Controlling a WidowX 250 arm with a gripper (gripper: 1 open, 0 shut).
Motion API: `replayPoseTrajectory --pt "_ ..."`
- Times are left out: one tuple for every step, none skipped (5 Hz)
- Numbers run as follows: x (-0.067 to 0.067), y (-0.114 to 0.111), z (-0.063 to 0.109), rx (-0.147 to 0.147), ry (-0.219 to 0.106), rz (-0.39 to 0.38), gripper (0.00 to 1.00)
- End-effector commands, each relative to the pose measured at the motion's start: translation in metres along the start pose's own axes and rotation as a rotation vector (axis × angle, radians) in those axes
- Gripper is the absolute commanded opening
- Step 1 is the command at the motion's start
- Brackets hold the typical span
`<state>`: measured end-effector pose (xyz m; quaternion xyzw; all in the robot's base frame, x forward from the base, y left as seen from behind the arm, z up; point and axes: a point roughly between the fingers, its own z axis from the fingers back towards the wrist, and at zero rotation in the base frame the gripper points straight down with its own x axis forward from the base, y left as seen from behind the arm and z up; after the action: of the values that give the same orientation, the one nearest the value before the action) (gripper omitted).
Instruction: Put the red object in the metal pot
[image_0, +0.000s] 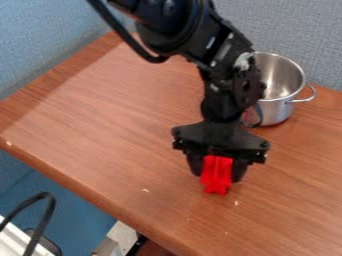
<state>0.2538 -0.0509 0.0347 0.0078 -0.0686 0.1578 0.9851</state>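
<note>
Starting at the left, we see only bare wooden table (80, 100), a dark cable (34, 215) hanging off its near corner, and blue wall behind; nothing there belongs to our job.

Moving toward the middle, our black arm (201, 40) reaches down from the top of the picture and ends in the gripper (219, 178), which points straight down at the tabletop. Between its two dark fingers (195, 166) sits the red object (218, 172). The fingers stand pressed in against its sides, so we read the gripper as clamped on it, low at the table surface. We cannot tell whether the bar's lower end rests on the wood or has just cleared it; the fingers stand at its sides, and a long red stretch shows between and below them.

Further right and toward the back stands the metal pot (278, 88), upright, its mouth open and, as far as we can see inside, empty. It is near the arm but well apart from the red object.

So we judge that the grasp is made and little else. What is left is nearly everything that counts: lifting the bar, carrying it back and right over the rim, and letting it go inside.
</note>
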Motion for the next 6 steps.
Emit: replayPoseTrajectory --pt "0.001 0.0 0.003 0.009 -0.011 -0.033 0.0" --pt "-0.003 -0.003 0.005 0.01 -0.009 -0.062 0.0" --pt "-0.007 -0.006 0.008 0.011 -0.007 -0.09 0.0" --pt "-0.009 -0.004 0.015 0.017 -0.005 -0.099 0.0" --pt "-0.011 -0.004 0.021 0.023 -0.002 -0.106 0.0" --pt "-0.017 -0.005 0.029 0.026 -0.003 -0.122 0.0"
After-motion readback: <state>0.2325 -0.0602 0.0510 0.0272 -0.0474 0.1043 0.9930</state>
